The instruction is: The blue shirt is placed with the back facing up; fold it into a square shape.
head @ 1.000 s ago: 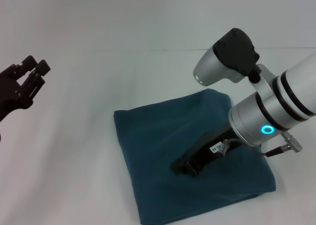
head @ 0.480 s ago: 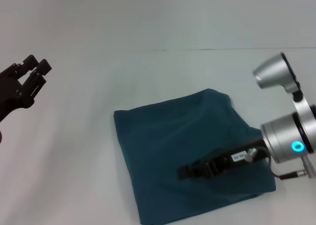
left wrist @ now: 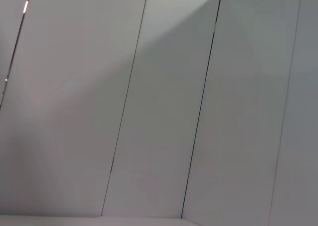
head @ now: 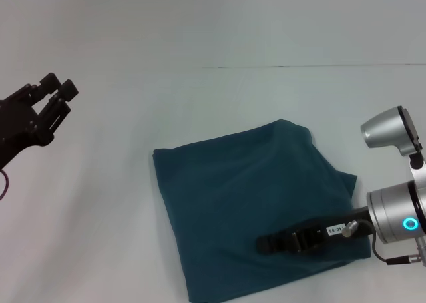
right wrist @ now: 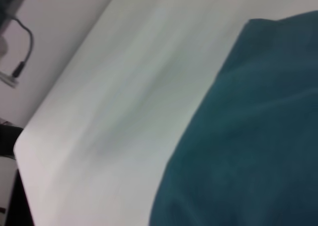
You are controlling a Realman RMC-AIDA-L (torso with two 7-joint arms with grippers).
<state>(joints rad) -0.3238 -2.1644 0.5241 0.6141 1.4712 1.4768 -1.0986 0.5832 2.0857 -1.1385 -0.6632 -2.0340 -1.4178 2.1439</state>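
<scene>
The blue shirt [head: 253, 203] lies folded into a rough square on the white table [head: 100, 216], plain side up, with a soft ridge near its far right corner. In the right wrist view the blue shirt [right wrist: 258, 136] fills the lower right of the picture. My right gripper [head: 267, 243] reaches in from the right, low over the shirt's near right part, with its black tip pointing left. My left gripper [head: 57, 90] hangs raised at the far left, well away from the shirt, open and holding nothing. The left wrist view shows only wall panels.
Bare white tabletop surrounds the shirt on the left and far sides. The right wrist view shows the table's edge [right wrist: 22, 151] with a dark cable [right wrist: 25, 47] beyond it. The right arm's silver body [head: 399, 216] stands at the shirt's right edge.
The right arm has swung to the right and lower, drawing its gripper rightward across the shirt's near part. The left gripper has shifted slightly up and to the right. The shirt stays in place.
</scene>
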